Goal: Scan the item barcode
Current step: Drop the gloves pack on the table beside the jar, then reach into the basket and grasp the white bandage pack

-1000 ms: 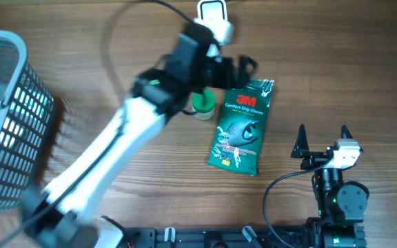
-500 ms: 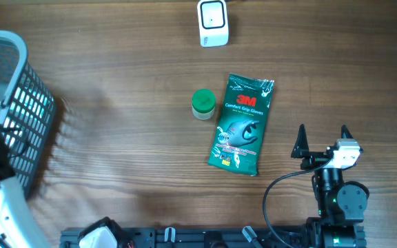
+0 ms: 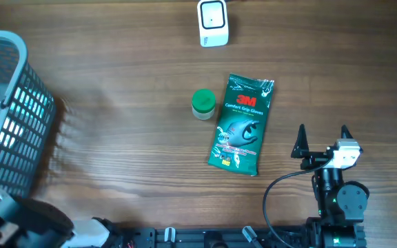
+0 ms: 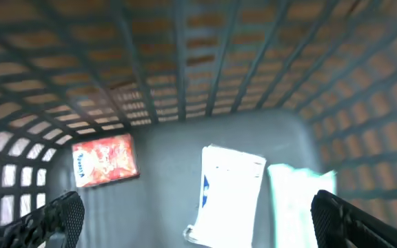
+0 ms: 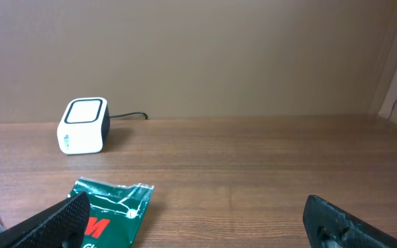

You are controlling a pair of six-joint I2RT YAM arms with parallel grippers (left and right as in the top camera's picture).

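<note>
**Clerk:** Wood-grain tabletop, first lot. What lies on it, and where?

**Keeper:** Item one: glove pack (image 3: 241,124), green, flat, printed face up, mid-table. Item two: green-capped bottle (image 3: 202,104), upright, just beside the pack's upper left corner, not touching it. Item three: scanner (image 3: 213,23), white, at the far edge, apart from both. Nothing is held up to it.

**Clerk:** Changes since the last count?

**Keeper:** A second ago the left arm (image 3: 19,224) stretched across the table, over the bottle and close to the scanner. Now it is drawn back to the near left corner. Pack and bottle lie exactly as they did. My judgement is that one round is over, no scan is under way, and the next item is to come out of the basket (image 3: 5,117).

**Clerk:** Basket contents?

**Keeper:** Red packet (image 4: 105,160), white packet (image 4: 229,196) with a blue mark, and a pale green thing too blurred to name.

**Clerk:** Arms and claws?

**Keeper:** The left gripper (image 4: 198,220) hangs over the basket floor, looking down into it, jaws spread wide with nothing between them. The right gripper (image 3: 322,134) sits at the near right edge, pointing toward the far side, jaws apart and empty, unmoved.
</note>
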